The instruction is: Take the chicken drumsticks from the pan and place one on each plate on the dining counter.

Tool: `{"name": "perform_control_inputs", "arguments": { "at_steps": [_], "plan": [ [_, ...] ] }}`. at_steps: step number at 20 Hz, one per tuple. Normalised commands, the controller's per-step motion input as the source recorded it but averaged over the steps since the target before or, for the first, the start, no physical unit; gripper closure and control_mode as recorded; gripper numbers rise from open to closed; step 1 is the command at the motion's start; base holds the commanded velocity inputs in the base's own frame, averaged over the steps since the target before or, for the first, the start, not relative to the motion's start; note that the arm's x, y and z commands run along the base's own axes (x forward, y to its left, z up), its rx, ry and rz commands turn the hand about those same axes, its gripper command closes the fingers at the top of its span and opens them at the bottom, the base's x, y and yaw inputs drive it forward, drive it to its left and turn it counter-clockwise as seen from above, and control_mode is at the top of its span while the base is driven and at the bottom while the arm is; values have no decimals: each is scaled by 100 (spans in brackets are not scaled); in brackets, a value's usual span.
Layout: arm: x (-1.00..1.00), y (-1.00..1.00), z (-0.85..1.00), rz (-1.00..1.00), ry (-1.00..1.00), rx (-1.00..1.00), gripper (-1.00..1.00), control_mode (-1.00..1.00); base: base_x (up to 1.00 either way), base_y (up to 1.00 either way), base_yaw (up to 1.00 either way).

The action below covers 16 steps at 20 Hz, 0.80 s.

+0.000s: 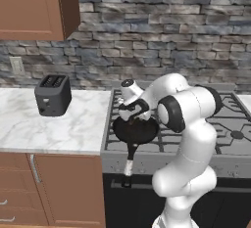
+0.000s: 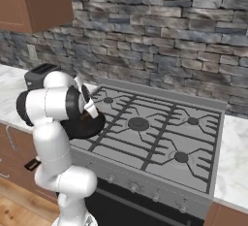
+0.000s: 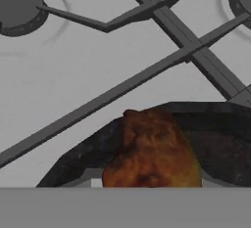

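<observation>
The black pan (image 1: pixel 136 130) sits on the front left burner of the stove, its long handle (image 1: pixel 130 161) sticking out over the stove's front edge. My gripper (image 1: pixel 131 117) reaches down into the pan. In the hand view a golden-brown chicken drumstick (image 3: pixel 152 153) lies in the pan (image 3: pixel 220 139) and fills the gap between the fingertips of the gripper (image 3: pixel 152 183), which touch both its sides. The second drumstick is hidden. The plates and the dining counter are out of view.
The grey gas stove (image 2: pixel 145 128) with dark grates spans the middle. A dark toaster (image 1: pixel 53 95) stands on the marble worktop (image 1: pixel 29 129) to the left. A stone wall runs behind, with a wood cabinet (image 1: pixel 34 7) overhead at the left.
</observation>
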Motion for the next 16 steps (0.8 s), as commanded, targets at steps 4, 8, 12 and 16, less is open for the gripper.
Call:
{"name": "perform_control_inputs", "arguments": {
  "at_steps": [4, 8, 12, 16],
  "plan": [
    [-46, 1, 95, -4, -4, 0, 100, -100, 0, 0, 0],
    [-92, -52, 87, -9, -19, 7, 100, -100, 0, 0, 0],
    [-100, -76, 22, -4, -36, 18, 100, -100, 0, 0, 0],
    [-100, -59, 0, -6, -38, 19, 100, -100, 0, 0, 0]
  ]
}}
